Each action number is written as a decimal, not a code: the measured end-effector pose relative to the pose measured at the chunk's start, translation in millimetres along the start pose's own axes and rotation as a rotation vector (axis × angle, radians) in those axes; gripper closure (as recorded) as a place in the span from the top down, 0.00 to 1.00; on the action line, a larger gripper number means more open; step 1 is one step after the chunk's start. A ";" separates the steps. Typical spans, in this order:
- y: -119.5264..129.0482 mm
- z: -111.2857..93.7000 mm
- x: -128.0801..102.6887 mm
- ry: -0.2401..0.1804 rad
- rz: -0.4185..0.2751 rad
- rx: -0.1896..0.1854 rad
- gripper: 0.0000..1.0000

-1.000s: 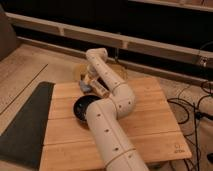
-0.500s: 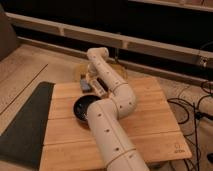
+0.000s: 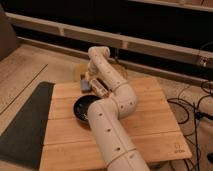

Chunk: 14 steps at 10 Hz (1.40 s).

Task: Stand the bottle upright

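Observation:
The bottle [image 3: 98, 87] is a small white one with a pale label. It lies tilted near the far left part of the wooden table [image 3: 150, 125], just behind the black bowl [image 3: 81, 107]. My gripper [image 3: 91, 81] reaches down from the bent white arm [image 3: 112, 95] and is right at the bottle's left end, partly hidden by the wrist. I cannot tell whether it is touching the bottle.
A small flat blue object [image 3: 85, 86] lies left of the bottle. A yellowish item [image 3: 80, 70] sits at the table's far edge. A dark mat [image 3: 25, 125] lies on the floor to the left. Cables [image 3: 192, 107] run to the right. A dark wall with ledges stands behind.

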 end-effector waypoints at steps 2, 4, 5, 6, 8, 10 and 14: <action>5.5 -8.2 -12.0 -0.035 -0.021 -0.015 0.00; 12.2 -23.3 -30.4 -0.088 -0.057 -0.028 0.00; 15.6 -32.6 -40.9 -0.119 -0.082 -0.034 0.00; 18.7 -41.9 -51.0 -0.150 -0.111 -0.037 0.00; 25.1 -59.4 -68.7 -0.206 -0.180 -0.041 0.00; 30.9 -73.3 -81.0 -0.246 -0.248 -0.043 0.00; 29.9 -98.9 -105.5 -0.365 -0.349 -0.022 0.00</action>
